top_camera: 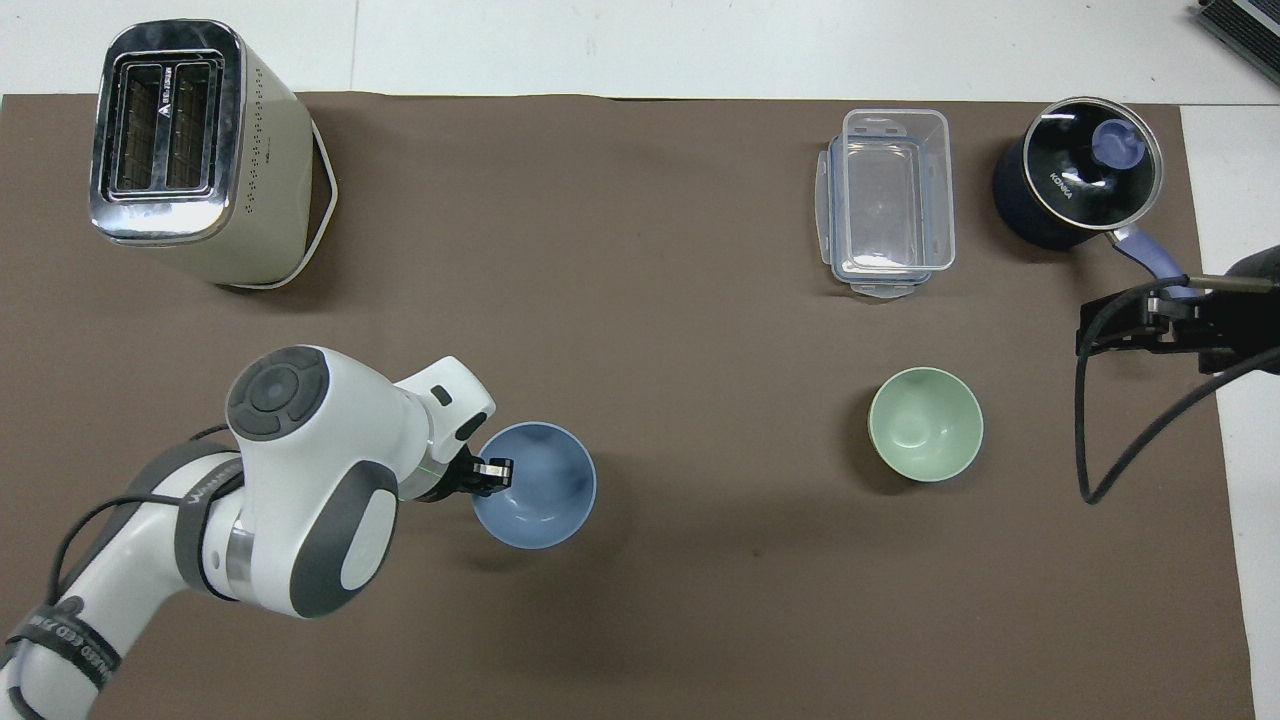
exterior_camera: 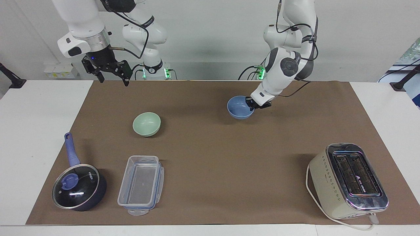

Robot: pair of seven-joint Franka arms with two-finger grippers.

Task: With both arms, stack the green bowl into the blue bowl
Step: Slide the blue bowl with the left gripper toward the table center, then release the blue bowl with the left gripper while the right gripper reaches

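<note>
Blue bowl (exterior_camera: 240,107) upright, rim pinched in left hand (exterior_camera: 253,105).

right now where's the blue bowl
The blue bowl is held by its rim in the left gripper, above the mat's middle, with the green bowl toward the right arm's end.

A: What covers the white table (exterior_camera: 39,108)?
B: A brown mat (exterior_camera: 210,154), bearing 1 green bowl (exterior_camera: 146,124), 1 lidded pot (exterior_camera: 78,187), 1 clear container (exterior_camera: 141,185), 1 toaster (exterior_camera: 348,181).
</note>
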